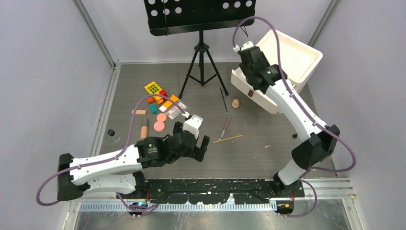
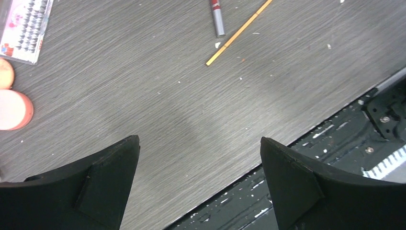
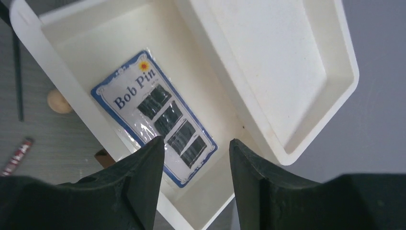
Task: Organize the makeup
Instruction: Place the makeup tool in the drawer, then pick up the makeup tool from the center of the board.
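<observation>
My left gripper (image 1: 200,143) (image 2: 199,140) is open and empty, well above bare table near the front edge. Two pink round compacts (image 1: 160,121) (image 2: 14,109) and a white lash palette (image 1: 176,111) (image 2: 26,28) lie to its left. A red-and-silver pencil (image 1: 225,127) (image 2: 217,19) and a thin orange pencil (image 1: 228,139) (image 2: 237,33) lie ahead of it. A tan tube (image 1: 143,128) and a black-capped bottle (image 1: 113,135) sit further left. My right gripper (image 3: 196,143) is open and empty above the open white box (image 1: 261,93) (image 3: 72,43), which holds a bob pin card (image 3: 155,117).
Coloured toy blocks (image 1: 158,93) lie behind the compacts. A black music stand tripod (image 1: 201,62) stands at the back middle. A thin black brush (image 1: 223,99) and a small tan knob (image 1: 235,103) (image 3: 58,101) lie left of the box. The box drawer is pulled open.
</observation>
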